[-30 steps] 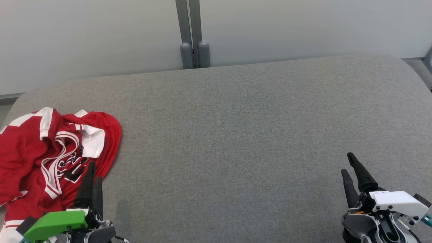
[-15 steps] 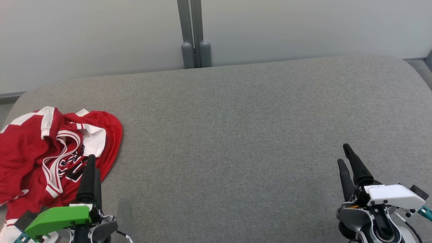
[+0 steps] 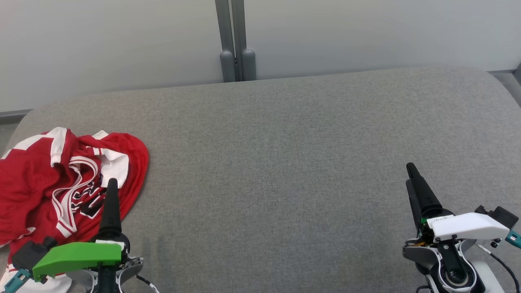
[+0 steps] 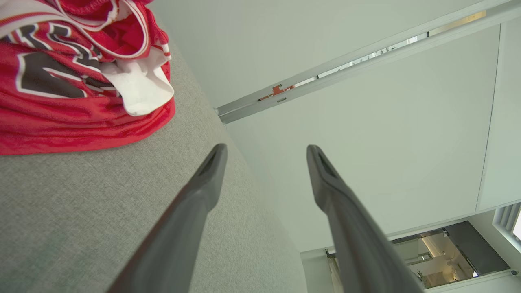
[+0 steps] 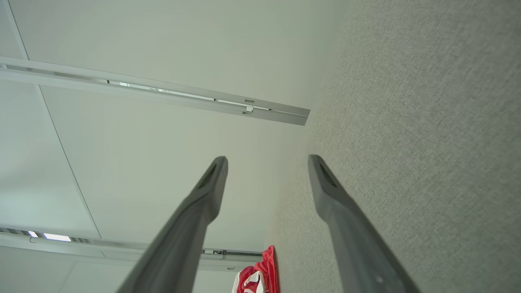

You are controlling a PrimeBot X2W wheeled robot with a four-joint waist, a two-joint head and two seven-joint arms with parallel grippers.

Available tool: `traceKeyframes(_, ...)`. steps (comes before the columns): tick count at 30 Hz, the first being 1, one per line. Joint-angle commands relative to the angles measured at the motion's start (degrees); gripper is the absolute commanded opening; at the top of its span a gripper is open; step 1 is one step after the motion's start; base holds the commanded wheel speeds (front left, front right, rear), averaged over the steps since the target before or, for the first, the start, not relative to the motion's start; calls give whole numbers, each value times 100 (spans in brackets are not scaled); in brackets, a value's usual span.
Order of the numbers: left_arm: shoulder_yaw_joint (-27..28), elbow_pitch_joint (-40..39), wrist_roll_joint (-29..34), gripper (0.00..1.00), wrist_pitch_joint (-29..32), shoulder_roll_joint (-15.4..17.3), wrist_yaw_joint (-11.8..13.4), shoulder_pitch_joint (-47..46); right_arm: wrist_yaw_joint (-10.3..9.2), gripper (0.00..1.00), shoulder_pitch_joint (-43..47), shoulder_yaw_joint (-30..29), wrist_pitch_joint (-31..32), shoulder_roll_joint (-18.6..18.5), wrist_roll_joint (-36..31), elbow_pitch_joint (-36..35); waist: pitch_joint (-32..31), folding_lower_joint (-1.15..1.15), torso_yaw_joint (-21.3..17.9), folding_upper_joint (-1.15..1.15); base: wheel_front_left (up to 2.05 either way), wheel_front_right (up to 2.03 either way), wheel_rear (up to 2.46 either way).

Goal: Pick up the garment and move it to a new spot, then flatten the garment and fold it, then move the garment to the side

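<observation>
While head view stacks each finger pair edge-on, wrist views show my left gripper [image 4: 266,150] and right gripper [image 5: 266,160] both spread wide, holding nothing. Garment [image 3: 61,175], a red jersey with white trim, lies crumpled at lower left of head frame on the grey cushion [image 3: 285,162], just beside my left fingers [image 4: 203,183], not touching. Right wrist catches it small at bottom edge. Its black white-outlined lettering is creased, unreadable.

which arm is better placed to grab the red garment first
Left. The left gripper, jaws open, sits right at the crumpled red garment; the right gripper, also open, is far across the grey cushion.
</observation>
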Motion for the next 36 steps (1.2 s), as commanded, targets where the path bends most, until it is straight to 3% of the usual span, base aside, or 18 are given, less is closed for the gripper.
traceKeyframes(1,-29,-142,266,100,-72,34,23,-69,3,100,-155,41,-68,-68,-189,-130,1,0,2,0,0,0,0)
traceKeyframes(8,-136,-262,909,100,-212,38,88,-44,3,100,-177,103,-213,-79,-781,-239,3,0,14,0,0,0,0)
traceKeyframes(28,-507,-315,3406,100,-578,49,452,-3,4,100,-249,394,-580,-254,-3307,-166,15,0,66,0,0,0,0)
traceKeyframes(36,-599,-237,3982,100,-710,52,514,-4,4,100,-320,540,-708,-268,-4022,-59,22,0,52,0,0,0,0)
